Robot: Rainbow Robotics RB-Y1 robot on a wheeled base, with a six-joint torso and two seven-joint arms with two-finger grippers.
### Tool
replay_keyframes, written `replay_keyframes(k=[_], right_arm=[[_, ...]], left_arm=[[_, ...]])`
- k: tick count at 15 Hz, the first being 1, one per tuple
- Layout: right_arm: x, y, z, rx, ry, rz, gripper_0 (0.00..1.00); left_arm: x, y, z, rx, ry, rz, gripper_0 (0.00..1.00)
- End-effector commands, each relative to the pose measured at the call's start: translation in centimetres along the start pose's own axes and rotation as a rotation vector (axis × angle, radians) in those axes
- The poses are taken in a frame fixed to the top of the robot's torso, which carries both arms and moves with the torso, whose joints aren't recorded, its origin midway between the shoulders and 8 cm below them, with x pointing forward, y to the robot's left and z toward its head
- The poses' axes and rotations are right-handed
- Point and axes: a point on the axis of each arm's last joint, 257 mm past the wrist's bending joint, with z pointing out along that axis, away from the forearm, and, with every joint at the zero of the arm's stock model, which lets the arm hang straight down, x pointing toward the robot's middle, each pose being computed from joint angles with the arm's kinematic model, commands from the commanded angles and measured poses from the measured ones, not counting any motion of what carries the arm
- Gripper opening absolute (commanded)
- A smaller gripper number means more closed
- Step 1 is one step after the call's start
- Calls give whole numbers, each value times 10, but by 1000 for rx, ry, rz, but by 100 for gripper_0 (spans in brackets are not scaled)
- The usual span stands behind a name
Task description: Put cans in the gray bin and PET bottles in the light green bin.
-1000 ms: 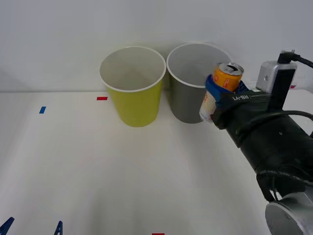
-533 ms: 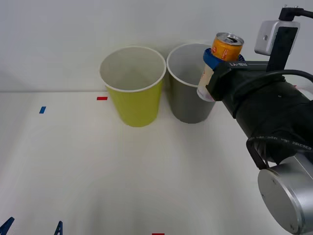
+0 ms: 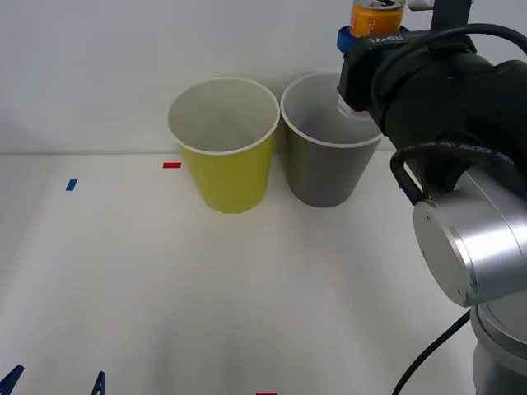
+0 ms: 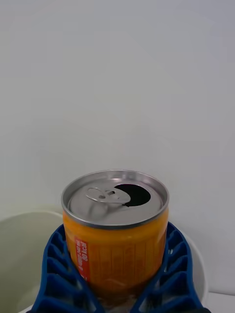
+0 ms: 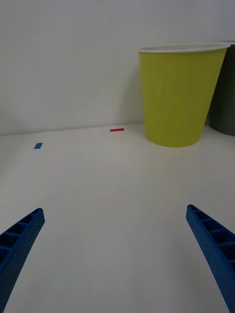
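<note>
My right gripper is shut on an orange can with a silver top, held upright above the right side of the gray bin. Up close, the can sits between the blue ribbed fingers, its pull-tab opening facing up, with the bin's white rim below it. The light green bin stands just left of the gray one; it also appears in the left wrist view. My left gripper is open, low over the table near the front left edge.
A red tape mark and a blue one lie on the white table left of the bins. Another red mark sits at the front edge. A white wall stands right behind the bins.
The right arm has lifted the can up and slightly back, from beside the gray bin's rim to above its opening. The left arm has stayed put.
</note>
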Motion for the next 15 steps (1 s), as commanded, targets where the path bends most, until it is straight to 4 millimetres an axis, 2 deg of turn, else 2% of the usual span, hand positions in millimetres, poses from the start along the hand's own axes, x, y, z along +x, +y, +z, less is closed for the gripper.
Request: replay_keyframes(k=[1,12,15], right_arm=[[-1,-8,28,36,1,-36,0],[10,-30,107,63,-36,-43,0],[21,-33,125,50,-58,15,0]], left_arm=[[0,0,0,0,0,0,100],[0,0,0,0,0,0,100],[0,0,0,0,0,0,100]])
